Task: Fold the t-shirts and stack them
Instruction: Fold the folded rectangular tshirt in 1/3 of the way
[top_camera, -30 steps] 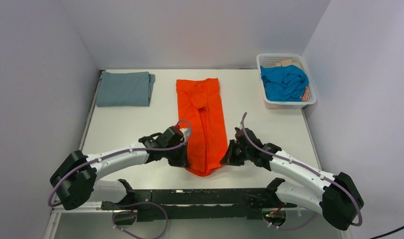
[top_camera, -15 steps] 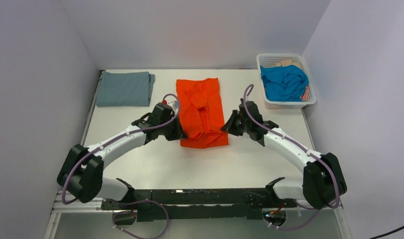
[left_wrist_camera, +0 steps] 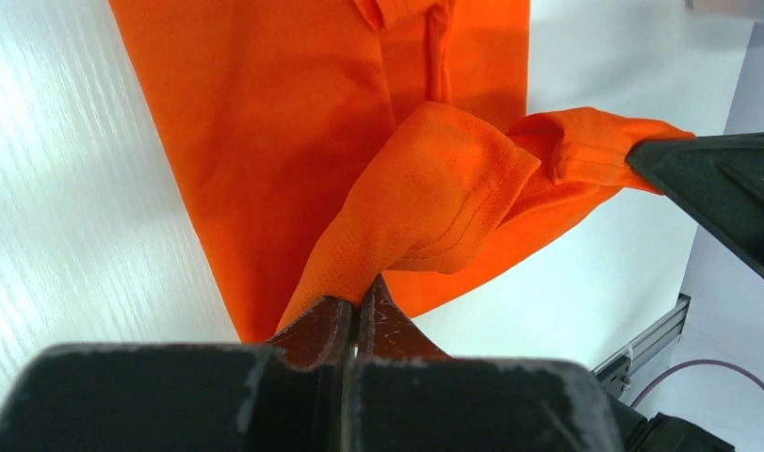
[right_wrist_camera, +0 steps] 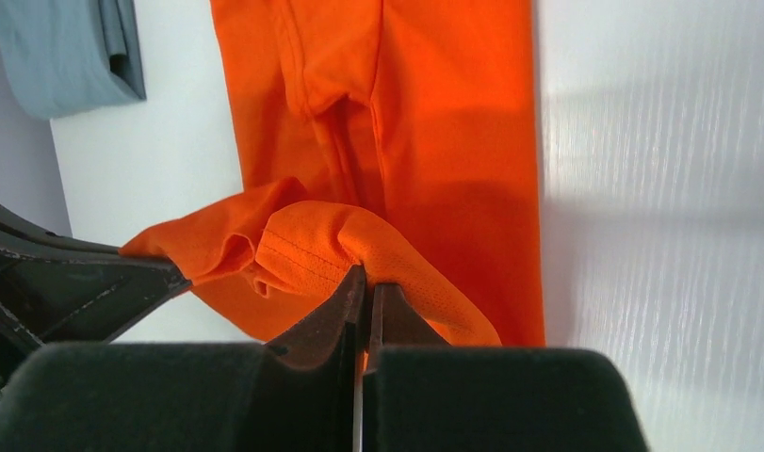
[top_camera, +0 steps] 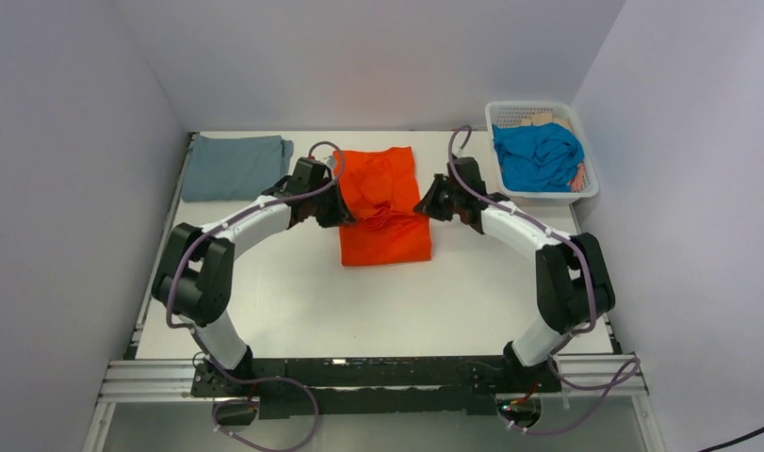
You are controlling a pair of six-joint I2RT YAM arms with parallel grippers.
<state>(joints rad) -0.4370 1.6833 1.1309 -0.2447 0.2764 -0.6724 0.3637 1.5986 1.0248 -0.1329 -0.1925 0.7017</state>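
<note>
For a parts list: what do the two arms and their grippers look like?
Left arm and right arm: white link shells, black joints. A purple cable loops along each. Left gripper and right gripper: black, fingers tapering to scuffed black tips.

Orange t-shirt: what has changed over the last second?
The left hand and right hand, each shut on the near hem of the orange t-shirt, carried that hem away from the bases, folding the shirt about in half. The grey-blue t-shirt, the turquoise t-shirt and its white basket stayed put.
</note>
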